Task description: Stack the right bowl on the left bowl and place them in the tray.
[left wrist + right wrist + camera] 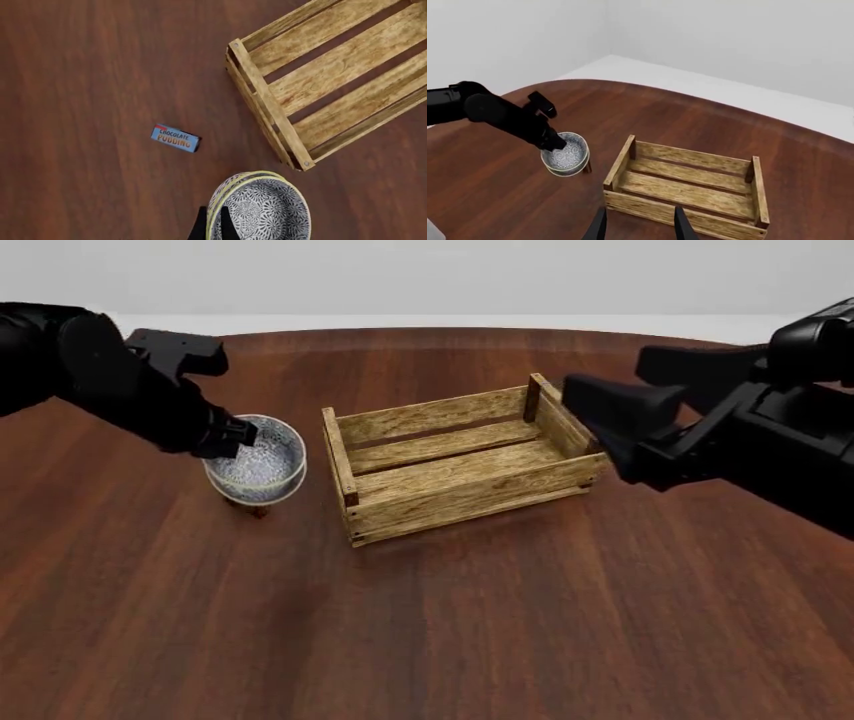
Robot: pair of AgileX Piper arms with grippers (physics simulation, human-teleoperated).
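In the left wrist view the left gripper (212,226) pinches the rim of the stacked bowls (261,207) beside the empty tray (333,80); the front view shows them lifted, left of it; the right wrist view shows the right gripper (639,224) spread, idle.

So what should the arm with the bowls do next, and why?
Probably carry them sideways over the tray. The left gripper pinches the rim of the stacked bowls, which seem lifted off the table, beside the tray's near end. The tray looks empty, and the right gripper hangs open, away from it.
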